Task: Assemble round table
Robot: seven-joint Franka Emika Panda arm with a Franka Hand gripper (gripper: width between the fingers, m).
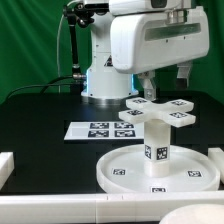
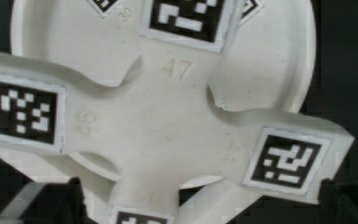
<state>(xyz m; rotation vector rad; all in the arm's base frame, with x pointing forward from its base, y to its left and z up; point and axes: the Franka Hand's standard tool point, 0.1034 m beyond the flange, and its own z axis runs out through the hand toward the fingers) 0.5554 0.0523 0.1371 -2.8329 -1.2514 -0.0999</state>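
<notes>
**Operator:** Walk me across the desk (image 1: 40, 120), starting from the exterior view's left.

**Spotter:** First you meet the marker board (image 1: 99, 130), lying flat mid-desk. It's no part of the job, so leave it alone. Right of it, near the front edge, sits the round disc (image 1: 120, 172), rim up. The leg (image 1: 158, 152) stands upright at its centre. The cross-shaped piece (image 1: 158, 112) lies level on top of the leg.

**Operator:** And the gripper?

**Spotter:** Your gripper (image 1: 150, 92) hangs just over the far side of the cross. Its fingers are spread, not closed on anything. The exterior view shows them apart above the cross, and the wrist view is filled by the cross with the disc beneath.

**Operator:** How will the cross handle?

**Spotter:** I'd judge it to be hard, light plastic. It looks stiff enough not to flex, but smooth, so it could slip. Grip it across one arm's flat sides, or across the narrow waist by the hub, not on a rounded end. I can't see whether it is seated on the leg, so a sideways push might tip the stack.
</notes>
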